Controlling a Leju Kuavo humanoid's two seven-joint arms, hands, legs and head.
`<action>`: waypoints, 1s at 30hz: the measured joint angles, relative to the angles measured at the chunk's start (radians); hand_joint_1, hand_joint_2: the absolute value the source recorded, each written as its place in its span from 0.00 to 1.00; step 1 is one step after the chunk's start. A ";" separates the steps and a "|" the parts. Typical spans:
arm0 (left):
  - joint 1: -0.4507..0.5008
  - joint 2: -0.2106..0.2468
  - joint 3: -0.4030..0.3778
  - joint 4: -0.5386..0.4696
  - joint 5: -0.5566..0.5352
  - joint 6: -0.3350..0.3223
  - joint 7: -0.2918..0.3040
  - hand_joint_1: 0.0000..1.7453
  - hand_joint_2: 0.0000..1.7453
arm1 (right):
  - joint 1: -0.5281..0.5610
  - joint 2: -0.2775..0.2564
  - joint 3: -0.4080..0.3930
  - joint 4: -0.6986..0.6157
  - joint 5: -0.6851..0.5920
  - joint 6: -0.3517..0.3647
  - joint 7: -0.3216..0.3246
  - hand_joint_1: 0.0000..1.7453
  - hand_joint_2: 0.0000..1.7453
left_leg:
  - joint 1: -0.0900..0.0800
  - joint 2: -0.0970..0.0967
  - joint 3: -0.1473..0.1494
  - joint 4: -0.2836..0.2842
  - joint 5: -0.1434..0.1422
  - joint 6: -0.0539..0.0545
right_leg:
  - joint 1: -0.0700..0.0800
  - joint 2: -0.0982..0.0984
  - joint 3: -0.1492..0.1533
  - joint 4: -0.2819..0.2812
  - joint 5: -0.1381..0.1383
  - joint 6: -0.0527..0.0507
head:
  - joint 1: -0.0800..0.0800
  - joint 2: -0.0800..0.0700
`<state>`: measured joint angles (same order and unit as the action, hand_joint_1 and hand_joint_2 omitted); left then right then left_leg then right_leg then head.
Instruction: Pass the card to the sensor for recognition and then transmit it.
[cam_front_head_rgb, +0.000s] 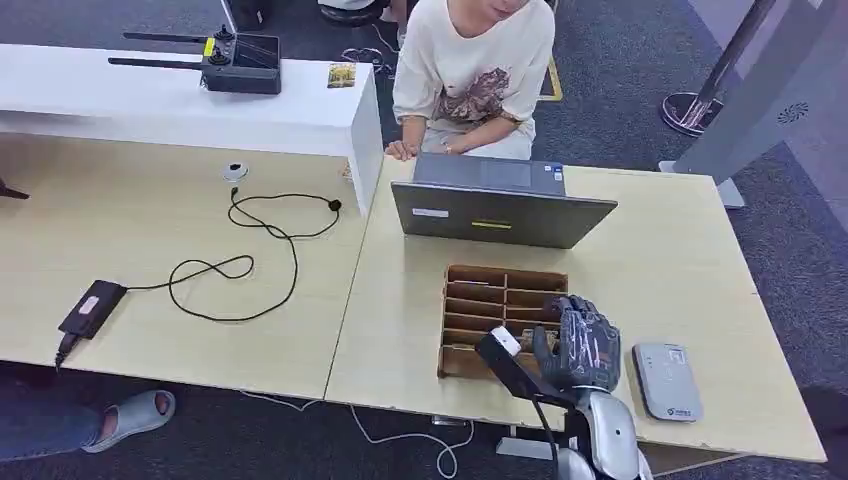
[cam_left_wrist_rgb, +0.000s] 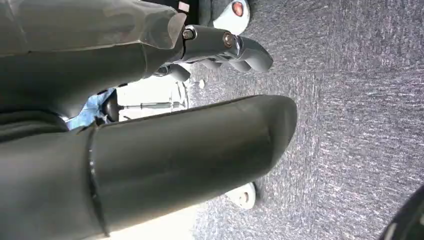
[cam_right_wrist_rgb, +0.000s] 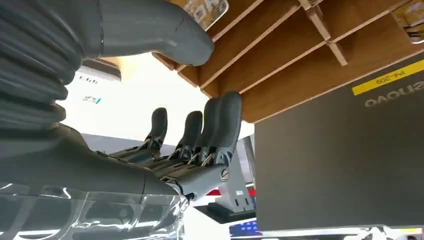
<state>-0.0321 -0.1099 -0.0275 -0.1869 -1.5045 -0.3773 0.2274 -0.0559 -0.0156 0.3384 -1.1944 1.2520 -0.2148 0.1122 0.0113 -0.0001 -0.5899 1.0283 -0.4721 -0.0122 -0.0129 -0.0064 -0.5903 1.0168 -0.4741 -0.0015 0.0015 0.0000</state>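
The right hand (cam_front_head_rgb: 580, 345) hovers at the near edge of the table (cam_front_head_rgb: 690, 270), at about 3 to 4 o'clock from the wooden tray (cam_front_head_rgb: 500, 318), over the tray's near right corner. In the right wrist view its fingers (cam_right_wrist_rgb: 220, 125) are straight and apart from the thumb, with nothing between them: it is spread wide and holds nothing. The left hand (cam_left_wrist_rgb: 215, 45) hangs over the carpet, its fingers slightly bent; whether it is closed I cannot tell, but nothing shows in it.

Just at 3 o'clock of the right hand lies the grey sensor (cam_front_head_rgb: 667, 380), flat near the table edge. The cards stand in the tray's slots; the right wrist view shows one card (cam_right_wrist_rgb: 207, 11) in a slot just beyond the thumb, and the edge of another further along.

The step in hand looks like picking a card. To do it well, the hand should come down over a single slot, the thumb on one face and the fingers on the other, and lift straight up so the card clears the dividers without tipping the tray.

At 12 o'clock beyond the tray stands a laptop (cam_front_head_rgb: 500, 205), its lid back towards the robot, and behind it sits a person (cam_front_head_rgb: 470, 70).
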 joint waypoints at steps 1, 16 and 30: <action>0.000 0.000 0.000 0.000 0.000 0.000 0.000 0.00 0.00 | -0.003 0.002 0.002 0.003 0.002 0.002 0.000 0.53 1.00 | 0.000 0.000 0.000 0.000 0.000 0.000 | 0.000 0.000 0.000 0.000 0.000 0.000 | 0.000 0.000; 0.000 0.000 0.001 0.000 -0.002 0.001 -0.005 0.00 0.00 | -0.001 0.008 0.010 0.017 0.006 0.002 0.023 0.54 1.00 | 0.000 0.000 0.000 0.000 0.000 0.000 | 0.000 0.000 0.000 0.000 0.000 0.000 | 0.000 0.000; 0.001 0.000 0.001 0.000 -0.003 0.006 -0.009 0.00 0.00 | 0.037 0.008 0.003 -0.014 0.013 0.010 0.037 0.51 1.00 | 0.000 0.000 0.000 0.000 0.000 0.000 | 0.000 0.000 0.000 0.000 0.000 0.000 | 0.000 0.000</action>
<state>-0.0313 -0.1095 -0.0267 -0.1869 -1.5080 -0.3708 0.2186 -0.0185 -0.0076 0.3410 -1.2085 1.2646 -0.2045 0.1488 0.0113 0.0001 -0.5898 1.0283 -0.4721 -0.0122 -0.0130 -0.0062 -0.5904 1.0168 -0.4741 -0.0014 0.0015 0.0000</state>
